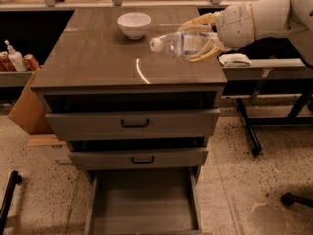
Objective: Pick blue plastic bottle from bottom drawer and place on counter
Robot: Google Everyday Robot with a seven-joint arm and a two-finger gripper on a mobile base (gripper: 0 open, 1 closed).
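Note:
The blue plastic bottle (181,44) lies on its side in the air, white cap pointing left, just above the right half of the counter (98,58). My gripper (201,39) reaches in from the right and is shut on the bottle, its pale fingers (198,21) wrapped over and under the body. At the foot of the cabinet the bottom drawer (142,202) stands pulled out, its flat floor bare.
A white bowl (134,24) sits at the back of the counter, left of the bottle. Two upper drawers with black handles (135,124) are slightly open. A white pump bottle (14,57) and cans stand on a shelf at left. A cardboard box (25,106) leans beside the cabinet.

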